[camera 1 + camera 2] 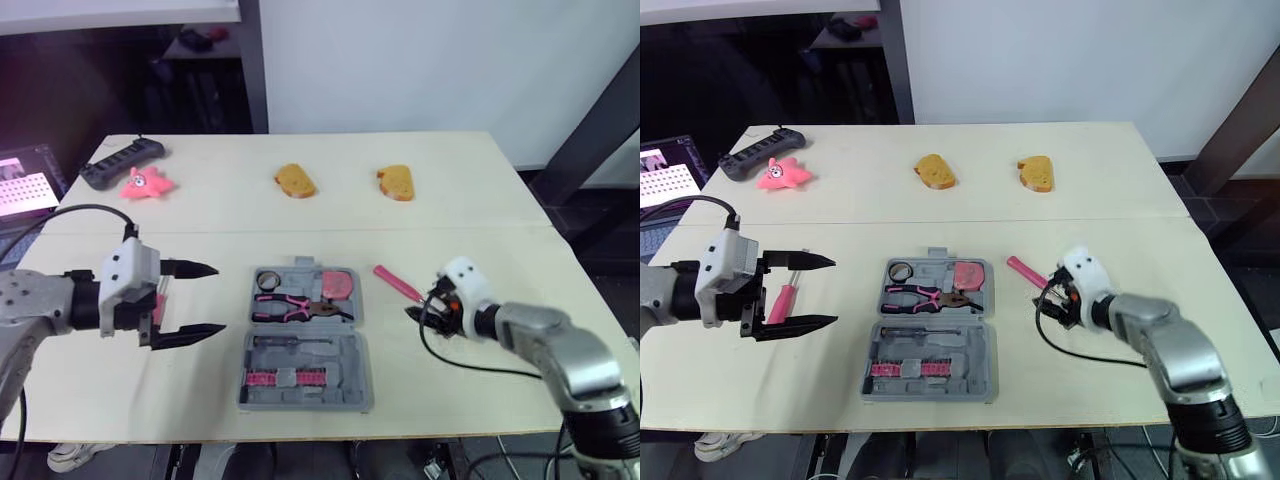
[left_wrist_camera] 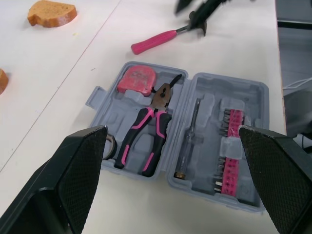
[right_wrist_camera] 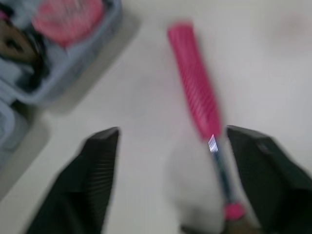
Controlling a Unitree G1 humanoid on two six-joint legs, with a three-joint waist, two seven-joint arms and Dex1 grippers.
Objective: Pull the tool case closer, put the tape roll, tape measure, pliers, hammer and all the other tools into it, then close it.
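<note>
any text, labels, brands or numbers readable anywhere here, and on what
No text can be read.
Pink round tape measure: worn face, no legible marking.
Pink-handled hammer: small sticker on the shaft, too blurred.
Lit screen at the far left: pattern too small to read.

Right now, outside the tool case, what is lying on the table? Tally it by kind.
Pink-handled tools: 2
Bread slices: 2
Pink star toy: 1
Black controller: 1
Total: 6
</note>
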